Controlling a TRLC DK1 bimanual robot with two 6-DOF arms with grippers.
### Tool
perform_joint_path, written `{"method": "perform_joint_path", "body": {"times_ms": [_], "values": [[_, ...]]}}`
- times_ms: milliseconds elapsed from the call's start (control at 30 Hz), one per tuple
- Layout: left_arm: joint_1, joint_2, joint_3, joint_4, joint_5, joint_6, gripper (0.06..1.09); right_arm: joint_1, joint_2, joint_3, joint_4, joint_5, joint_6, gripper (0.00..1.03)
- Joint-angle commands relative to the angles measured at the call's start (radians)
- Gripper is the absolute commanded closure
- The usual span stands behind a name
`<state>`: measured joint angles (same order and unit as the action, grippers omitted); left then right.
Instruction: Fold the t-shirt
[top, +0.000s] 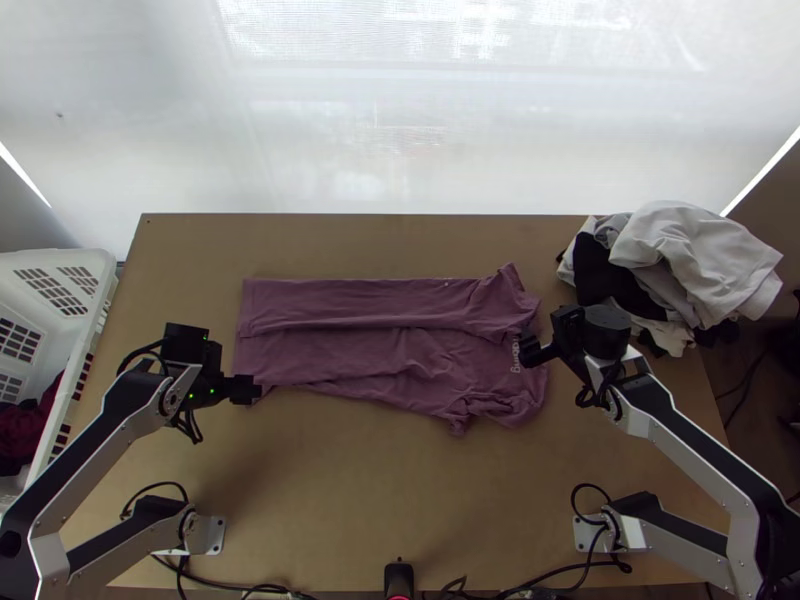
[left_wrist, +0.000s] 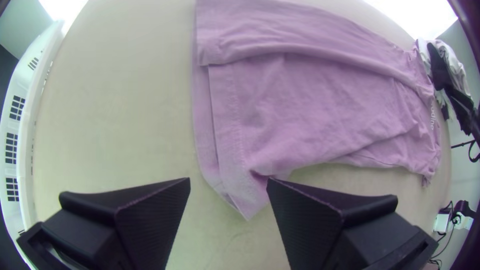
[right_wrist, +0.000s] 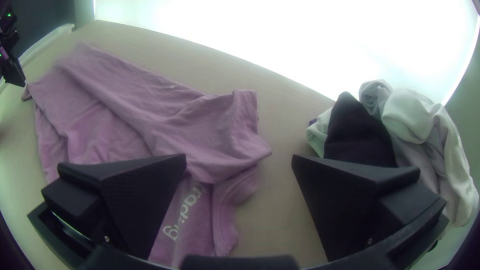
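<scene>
Top view: the mauve shirt (top: 370, 350) lies partly folded, the left hand (top: 256, 390) wide near its eight o'clock, right hand (top: 528, 350) wide at three.

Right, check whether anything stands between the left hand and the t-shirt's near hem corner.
Nothing visible does: the left hand is open, with that corner of the t-shirt showing between its fingers. The laundry pile lies beyond the t-shirt's other end, and the white basket stands off to the left.

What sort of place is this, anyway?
Probably a robotics lab or workshop practising laundry folding: two robot arms at a wooden table, a mauve t-shirt on it, and a white basket alongside.
</scene>
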<state>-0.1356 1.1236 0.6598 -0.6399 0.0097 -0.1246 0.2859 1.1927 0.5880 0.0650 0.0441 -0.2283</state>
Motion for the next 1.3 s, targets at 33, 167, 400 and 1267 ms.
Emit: {"method": "perform_joint_path", "body": {"times_ms": [33, 167, 400, 1267], "values": [[-0.036, 0.031, -0.011, 0.005, 0.019, -0.027, 0.43, -0.002, -0.061, 0.003, -0.08, -0.001, -0.003, 0.05], [-0.044, 0.059, -0.023, 0.022, 0.033, -0.033, 0.49, -0.001, -0.068, 0.006, -0.085, -0.001, -0.003, 0.05], [-0.042, 0.064, -0.025, 0.051, 0.035, -0.033, 0.85, 0.033, -0.105, 0.022, -0.188, -0.003, -0.003, 0.05], [0.031, 0.093, 0.096, 0.154, 0.03, -0.047, 1.05, 0.461, -0.113, -0.028, -0.607, -0.162, -0.112, 0.11]]}}
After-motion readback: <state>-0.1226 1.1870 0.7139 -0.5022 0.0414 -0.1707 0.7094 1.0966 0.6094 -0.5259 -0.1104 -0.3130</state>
